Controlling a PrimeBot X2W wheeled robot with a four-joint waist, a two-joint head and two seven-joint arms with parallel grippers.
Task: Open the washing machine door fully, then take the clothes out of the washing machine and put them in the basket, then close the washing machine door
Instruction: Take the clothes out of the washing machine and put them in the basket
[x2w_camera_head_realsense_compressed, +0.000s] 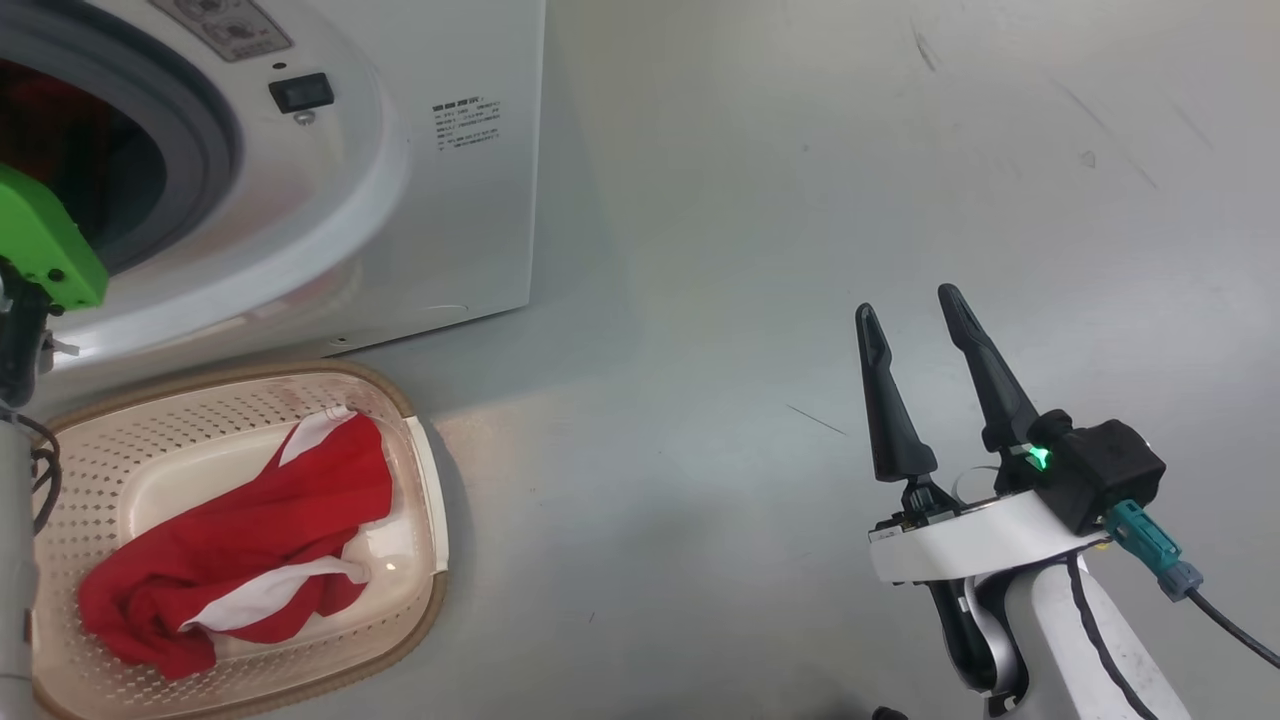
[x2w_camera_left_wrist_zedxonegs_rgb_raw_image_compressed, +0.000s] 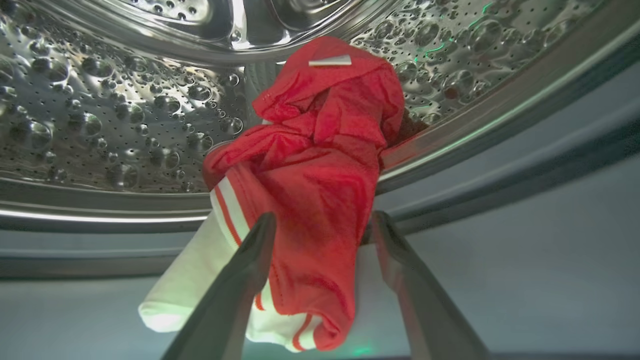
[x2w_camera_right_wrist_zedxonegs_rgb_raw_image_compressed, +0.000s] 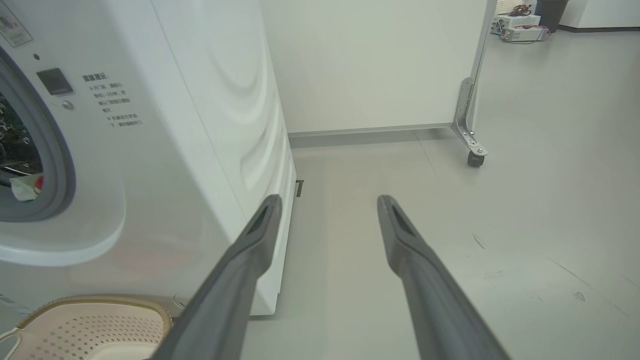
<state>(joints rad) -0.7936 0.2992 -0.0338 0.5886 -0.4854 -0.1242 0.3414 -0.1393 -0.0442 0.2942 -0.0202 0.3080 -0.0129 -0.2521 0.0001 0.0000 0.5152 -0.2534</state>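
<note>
The washing machine stands at the upper left with its round grey-gasketed opening uncovered; its door is out of view. In the left wrist view a piece of the clothes, red with white striped trim, drapes from the steel drum over the lip. My left gripper is open, its fingers either side of the cloth's lower part. Another red and white garment lies in the basket in front of the machine. My right gripper hangs open and empty above the floor to the right.
The green part of my left arm reaches into the opening. A white partition on a caster stands behind the machine's side. Grey floor spreads right of the basket, under the right gripper.
</note>
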